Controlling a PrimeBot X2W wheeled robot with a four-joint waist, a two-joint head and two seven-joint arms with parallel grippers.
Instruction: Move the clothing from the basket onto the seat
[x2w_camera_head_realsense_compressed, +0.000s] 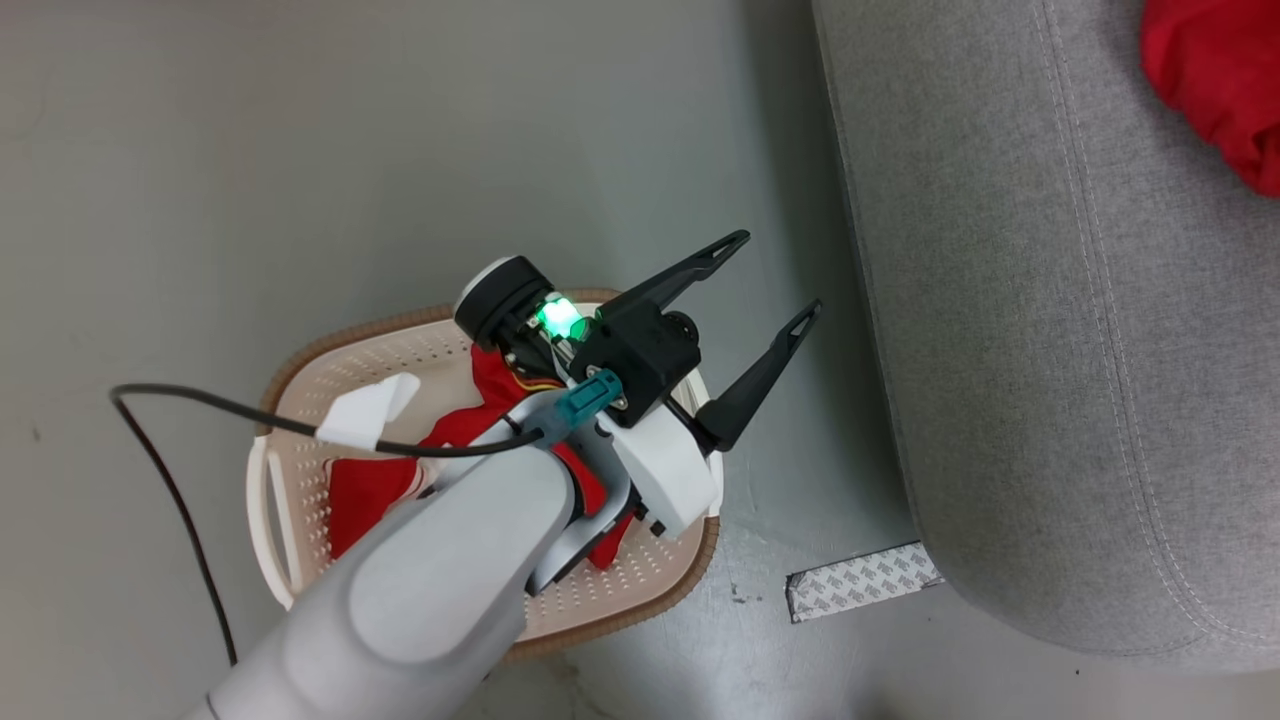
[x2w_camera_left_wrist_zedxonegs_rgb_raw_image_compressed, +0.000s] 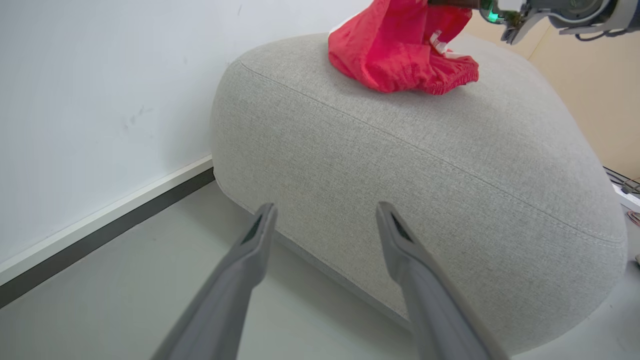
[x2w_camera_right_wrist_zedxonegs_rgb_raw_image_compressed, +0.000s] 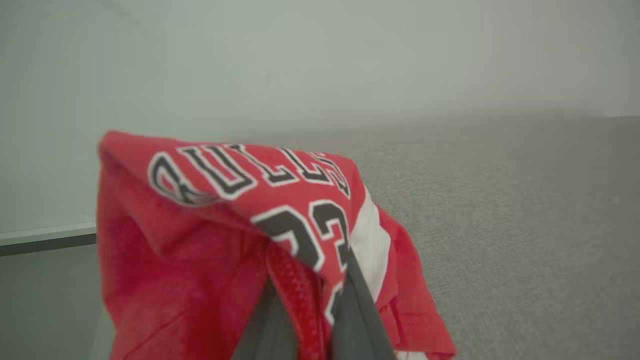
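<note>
From the head camera we see the left pincer (x2w_camera_head_realsense_compressed: 780, 270), its two dark fingers spread apart and holding nothing, above the right rim of a cream basket (x2w_camera_head_realsense_compressed: 290, 480) on the grey floor (x2w_camera_head_realsense_compressed: 400, 150). A red garment (x2w_camera_head_realsense_compressed: 365, 495) lies in the basket. The grey seat (x2w_camera_head_realsense_compressed: 1050, 350) stands near the basket, with a red jersey (x2w_camera_head_realsense_compressed: 1215, 80) over it at the upper right. From the left wrist, we see the jersey held over the top of the seat. From the right wrist, the right pincer (x2w_camera_right_wrist_zedxonegs_rgb_raw_image_compressed: 310, 300) is clamped on the jersey, which is printed with the number 23, over the seat.
</note>
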